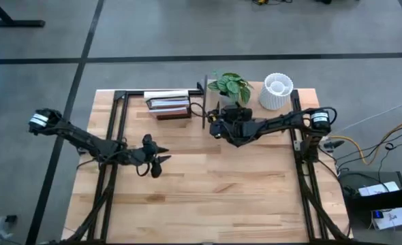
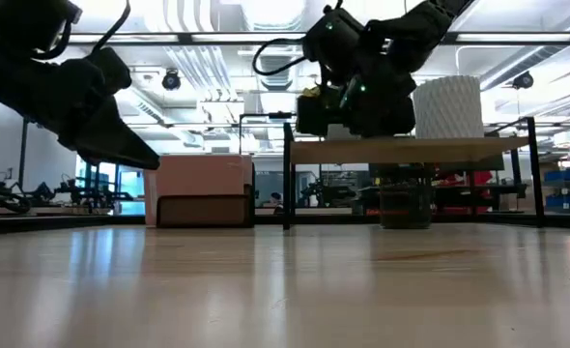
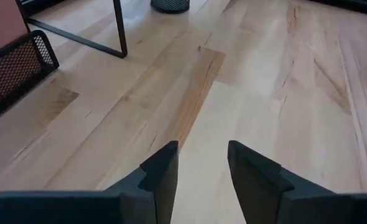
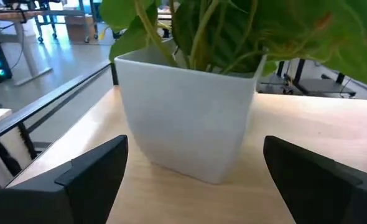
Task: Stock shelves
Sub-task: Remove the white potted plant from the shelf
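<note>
- High view: the small shelf unit of thin black metal frame with a pale wooden board [image 1: 283, 109] stands at the tabletop's far right corner; on its board a green leafy plant in a white square pot [image 1: 229, 87] and a white ribbed round vase [image 1: 277, 90]; the right gripper [image 1: 223, 120] sits just in front of the plant; a dark slatted rack holding books [image 1: 168, 104] stands along the far edge left of centre; the left gripper [image 1: 157, 160] waits left of the tabletop's centre
- Low view: the right gripper [image 2: 357, 97] is level with the shelf board, the vase [image 2: 447, 106] beside it; a dark mesh cup [image 2: 405, 205] stands under the board
- Left wrist view: the left gripper's fingers [image 3: 162, 180] stand parted over bare light-wood tabletop [image 3: 283, 106], holding nothing
- Right wrist view: the right fingers [image 4: 93, 177] are spread wide to either side of the white pot [image 4: 183, 115], not touching it
- Judgement: pot looks seated on the board; back straight away from the pot, level, fingers kept wide, so neither wall nor leaves are snagged
</note>
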Robot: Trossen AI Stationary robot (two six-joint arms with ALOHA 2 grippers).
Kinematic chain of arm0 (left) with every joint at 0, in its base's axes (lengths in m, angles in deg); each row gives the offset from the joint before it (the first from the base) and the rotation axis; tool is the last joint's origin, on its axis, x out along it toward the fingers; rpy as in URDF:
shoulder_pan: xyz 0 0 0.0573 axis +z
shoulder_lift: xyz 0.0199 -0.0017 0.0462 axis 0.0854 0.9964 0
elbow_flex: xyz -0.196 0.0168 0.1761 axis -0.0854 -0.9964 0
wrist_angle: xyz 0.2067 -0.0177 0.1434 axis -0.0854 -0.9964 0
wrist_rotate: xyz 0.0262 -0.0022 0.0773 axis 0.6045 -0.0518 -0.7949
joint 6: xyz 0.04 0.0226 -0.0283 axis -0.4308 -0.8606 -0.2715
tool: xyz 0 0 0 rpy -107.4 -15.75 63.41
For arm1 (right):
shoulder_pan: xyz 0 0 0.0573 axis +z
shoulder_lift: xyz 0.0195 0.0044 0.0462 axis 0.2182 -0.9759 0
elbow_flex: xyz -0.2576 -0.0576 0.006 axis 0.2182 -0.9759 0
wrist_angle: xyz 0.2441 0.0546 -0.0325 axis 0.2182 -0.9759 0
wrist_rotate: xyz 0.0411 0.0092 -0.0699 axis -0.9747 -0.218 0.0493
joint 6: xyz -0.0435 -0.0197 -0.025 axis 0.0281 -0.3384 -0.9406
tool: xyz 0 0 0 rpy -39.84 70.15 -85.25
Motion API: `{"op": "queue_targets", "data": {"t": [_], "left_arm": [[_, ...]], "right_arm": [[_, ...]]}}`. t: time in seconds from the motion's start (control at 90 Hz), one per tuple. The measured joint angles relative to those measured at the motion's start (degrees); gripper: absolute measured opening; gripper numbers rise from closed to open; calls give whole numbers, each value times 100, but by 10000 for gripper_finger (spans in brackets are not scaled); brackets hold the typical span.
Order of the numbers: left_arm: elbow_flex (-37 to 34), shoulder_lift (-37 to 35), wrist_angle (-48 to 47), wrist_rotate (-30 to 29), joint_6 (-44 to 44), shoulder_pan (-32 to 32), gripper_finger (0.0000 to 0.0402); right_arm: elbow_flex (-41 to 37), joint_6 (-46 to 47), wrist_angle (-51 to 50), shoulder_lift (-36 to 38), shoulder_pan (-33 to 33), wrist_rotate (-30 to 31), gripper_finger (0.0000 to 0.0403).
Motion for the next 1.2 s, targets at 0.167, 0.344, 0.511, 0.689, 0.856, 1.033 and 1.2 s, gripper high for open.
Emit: {"op": "queue_targets", "data": {"t": [0.167,0.344,0.511,0.689,0.856,1.033,1.2], "left_arm": [[0,0,21,0,0,0,113],[0,0,38,0,0,0,106],[0,0,38,2,-2,0,102],[0,2,37,2,-2,0,108],[0,2,36,2,-2,1,117],[0,2,34,2,-2,1,126],[0,2,36,2,-2,0,128]], "right_arm": [[94,-32,4,0,-14,-3,356],[307,-179,4,0,-21,-1,356],[387,-136,5,0,-143,1,356],[387,-43,0,0,-255,5,356],[383,-138,-7,0,-294,5,356],[369,-137,-43,-4,-294,5,346],[352,-143,-45,-4,-294,10,309]]}}
